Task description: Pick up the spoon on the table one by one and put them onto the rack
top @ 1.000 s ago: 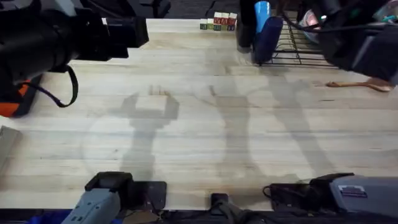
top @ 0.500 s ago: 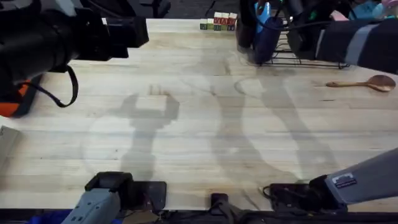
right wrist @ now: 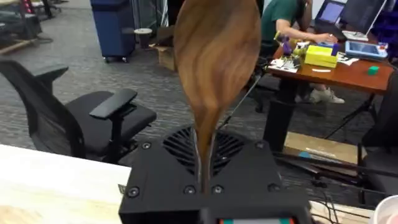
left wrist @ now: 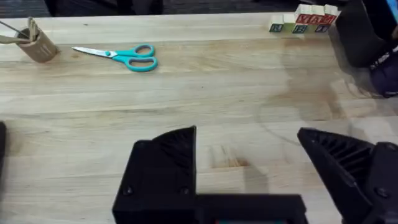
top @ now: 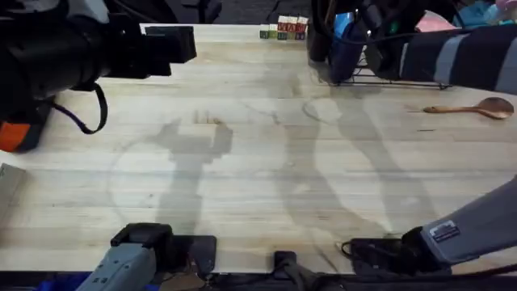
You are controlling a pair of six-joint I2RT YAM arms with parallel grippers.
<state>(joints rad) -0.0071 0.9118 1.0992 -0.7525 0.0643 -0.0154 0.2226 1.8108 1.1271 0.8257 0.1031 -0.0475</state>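
The table (top: 266, 162) is big and made of pale wood planks, with soft arm shadows lying on it. From above, one brown spoon (top: 472, 107) lies flat near the right edge, close to the black wire rack (top: 380, 77) at the far side. The right arm reaches over toward that rack. Its own camera shows an office behind (black chair (right wrist: 81, 118), blue bin (right wrist: 115, 28), desks) and a second spoon (right wrist: 214, 68) standing up, its thin handle pinched tight in the right gripper (right wrist: 204, 180). The left gripper (left wrist: 249, 168) hangs above bare wood with its fingers spread wide. Past it lie teal scissors (left wrist: 121, 56), a small cup (left wrist: 34, 42) and letter blocks (left wrist: 305, 18) whose red letters are too small to read.
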